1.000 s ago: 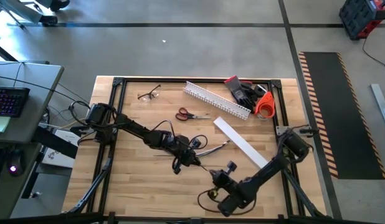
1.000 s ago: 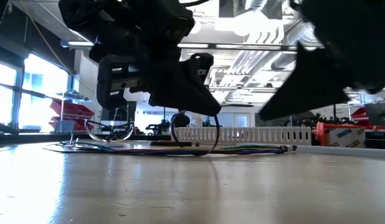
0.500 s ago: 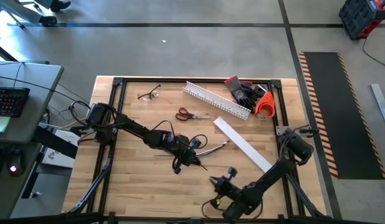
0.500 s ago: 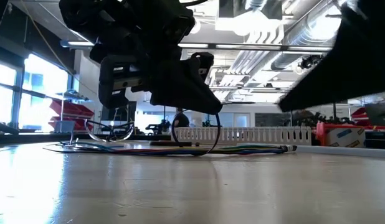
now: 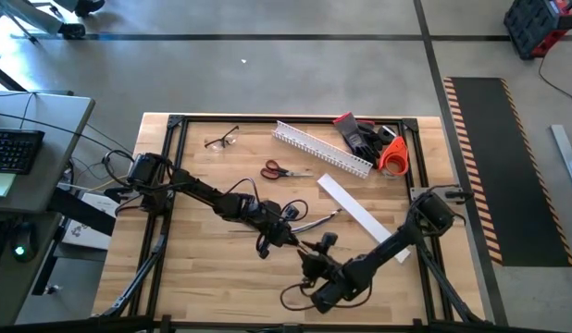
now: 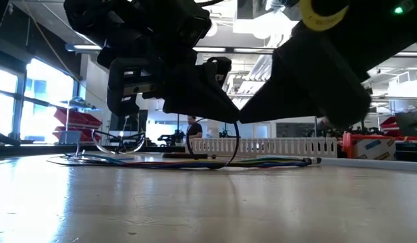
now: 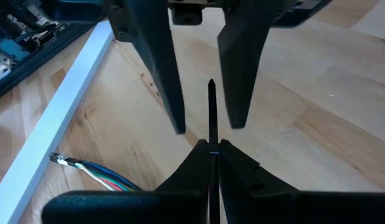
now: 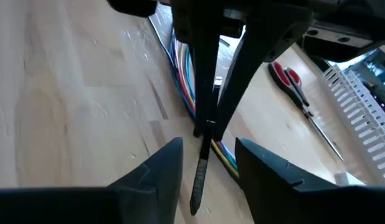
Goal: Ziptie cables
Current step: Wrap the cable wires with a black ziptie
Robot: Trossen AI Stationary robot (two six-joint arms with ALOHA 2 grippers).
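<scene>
Two claws meet over the middle of the counter [image 5: 193, 268]. The left claw [image 7: 211, 152] is pressed together on the ziptie [image 7: 212, 118], pinching the thin black strip so that its free end sticks straight out past the fingertips. The right claw [image 8: 208, 152] faces it with its fingers spread, and the strip's tip lies in the gap between them, not yet touched by either finger as far as the wrist views show.

The cables [image 8: 183, 81] lie flat on the counter just behind and beneath the left claw, running away from it toward the plain white flat strip [image 6: 262, 146]; in the low view the ziptie seems to curve in a loop around them under the left claw.

The step in hand looks like taking over the free end. To do it well, the right claw should probably centre the strip between its fingers before pressing them together, gripping a little back from the tip so the stiff strip cannot flick out. The left claw had best keep its pinch firm until the other grip is sure. Any pull ought to run along the strip, not sideways, or the loop may drag the cables askew
</scene>
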